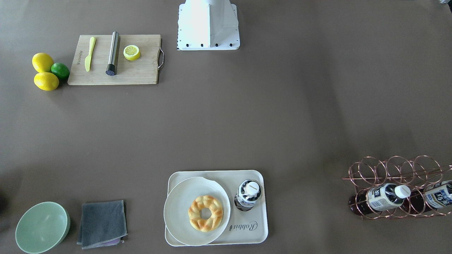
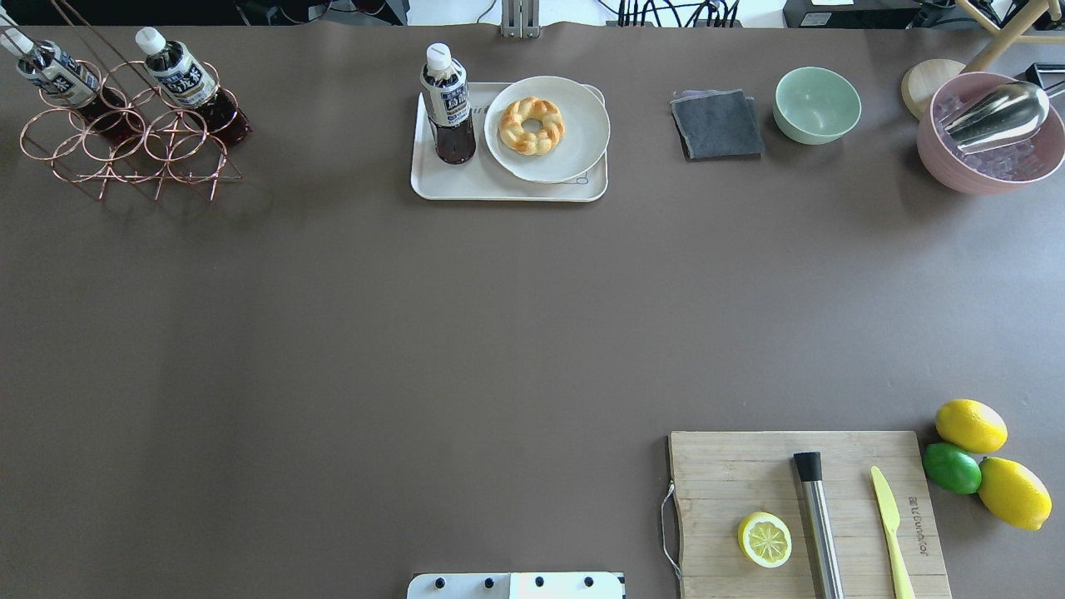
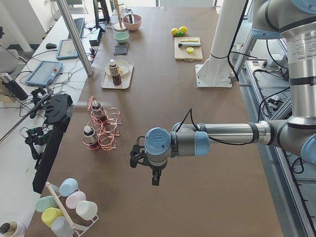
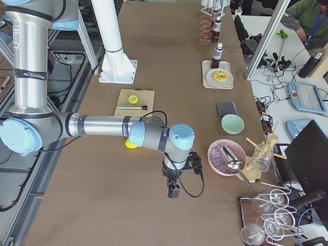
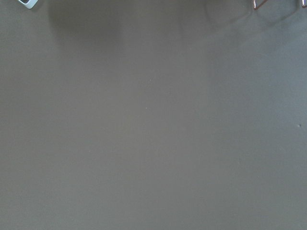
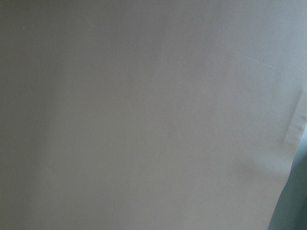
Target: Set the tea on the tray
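Observation:
The tea bottle [image 1: 249, 194] stands upright on the cream tray [image 1: 247, 235], beside a round plate holding a braided ring of bread [image 1: 206, 213]. In the overhead view the bottle [image 2: 448, 104] stands at the left end of the tray [image 2: 466, 190]. My left gripper [image 3: 155, 178] shows only in the exterior left view, hanging over bare table far from the tray; I cannot tell if it is open or shut. My right gripper [image 4: 173, 192] shows only in the exterior right view, over bare table near the pink bowl; I cannot tell its state either. Both wrist views show mostly table surface.
A copper wire rack [image 2: 125, 141] with two more tea bottles stands at the far left. A grey cloth [image 2: 717, 125], green bowl [image 2: 817, 104] and pink bowl with scoop [image 2: 990, 133] lie far right. A cutting board [image 2: 799, 516] with lemon half, muddler and knife, plus lemons and a lime, sits near right.

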`<move>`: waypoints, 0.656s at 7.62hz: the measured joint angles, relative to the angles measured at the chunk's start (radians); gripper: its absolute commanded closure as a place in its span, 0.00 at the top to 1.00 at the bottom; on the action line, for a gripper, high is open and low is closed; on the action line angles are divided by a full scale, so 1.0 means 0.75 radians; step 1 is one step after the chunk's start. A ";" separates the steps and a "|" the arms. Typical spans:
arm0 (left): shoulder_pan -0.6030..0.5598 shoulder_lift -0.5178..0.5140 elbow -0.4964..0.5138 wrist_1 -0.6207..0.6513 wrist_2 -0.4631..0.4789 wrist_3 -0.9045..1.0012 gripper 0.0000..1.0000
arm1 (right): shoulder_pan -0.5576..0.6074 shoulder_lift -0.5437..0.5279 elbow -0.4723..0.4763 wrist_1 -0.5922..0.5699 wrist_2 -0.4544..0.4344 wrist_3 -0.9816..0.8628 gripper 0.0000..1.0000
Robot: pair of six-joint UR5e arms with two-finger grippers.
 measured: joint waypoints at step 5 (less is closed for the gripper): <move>0.032 0.015 -0.002 0.024 0.088 -0.003 0.97 | 0.014 -0.005 -0.025 0.007 0.102 0.002 1.00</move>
